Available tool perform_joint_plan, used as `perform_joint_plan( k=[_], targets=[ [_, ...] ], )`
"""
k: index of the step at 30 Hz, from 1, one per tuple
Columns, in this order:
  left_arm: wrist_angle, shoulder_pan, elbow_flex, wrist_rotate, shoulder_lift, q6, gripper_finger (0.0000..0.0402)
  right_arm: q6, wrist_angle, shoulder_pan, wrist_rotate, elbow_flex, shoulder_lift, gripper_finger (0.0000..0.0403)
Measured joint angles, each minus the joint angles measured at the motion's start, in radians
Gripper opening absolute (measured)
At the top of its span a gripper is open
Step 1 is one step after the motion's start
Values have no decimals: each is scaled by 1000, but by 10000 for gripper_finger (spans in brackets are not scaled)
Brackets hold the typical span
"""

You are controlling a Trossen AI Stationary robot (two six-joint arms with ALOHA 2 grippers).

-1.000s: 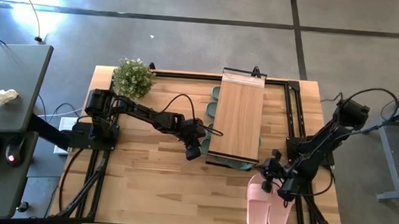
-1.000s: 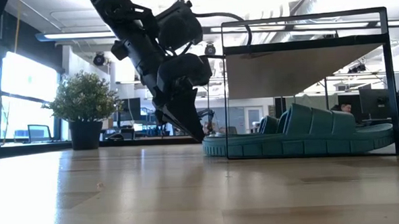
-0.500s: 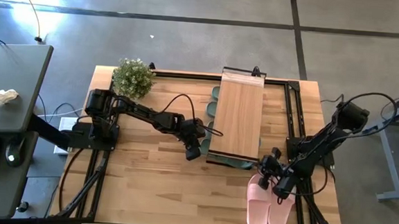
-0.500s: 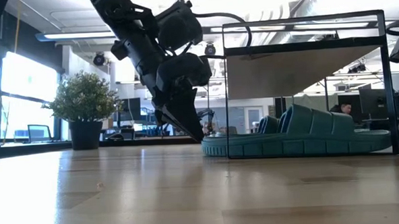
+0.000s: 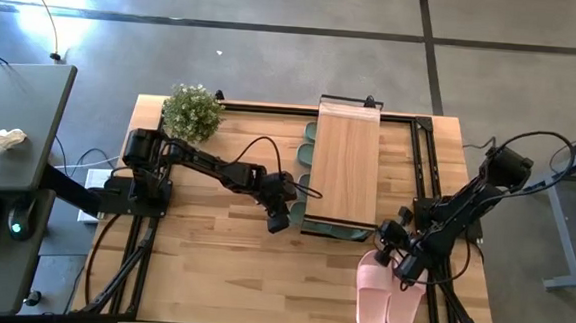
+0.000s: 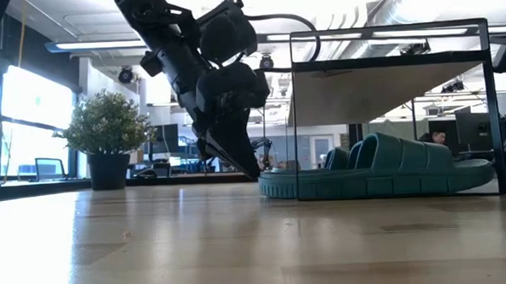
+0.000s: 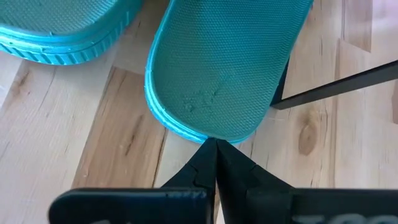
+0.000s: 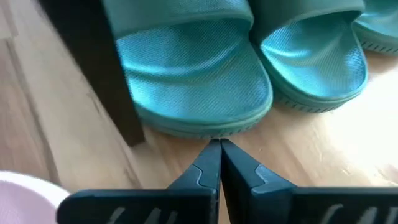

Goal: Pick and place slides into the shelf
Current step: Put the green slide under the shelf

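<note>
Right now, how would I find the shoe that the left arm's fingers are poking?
Find the wooden shelf in the middle of the table. The left gripper sits shut at its near-left corner, its fingers touching a green slide. That slide sticks out past the shelf's dark leg, heel end toward the fingers, unlike the pink pair.

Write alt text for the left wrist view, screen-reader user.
The left gripper, fingers shut, presses its tip against the rounded end of a green slide lying on the wooden tabletop. A second green slide lies beside it, and a dark bar of the shelf frame crosses the boards nearby.
</note>
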Motion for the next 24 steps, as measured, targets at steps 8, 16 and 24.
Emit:
perform_joint_plan(
  k=[8, 16, 24],
  targets=[
    [2, 0, 0, -1, 0, 2, 0, 26, -53, 27, -46, 26, 0, 0],
    [33, 1, 0, 19, 0, 14, 0, 86, -354, 49, -104, 170, -1, 0],
    [31, 1, 0, 23, 0, 17, 0, 372, -778, 82, -144, 354, -18, 0]
  ],
)
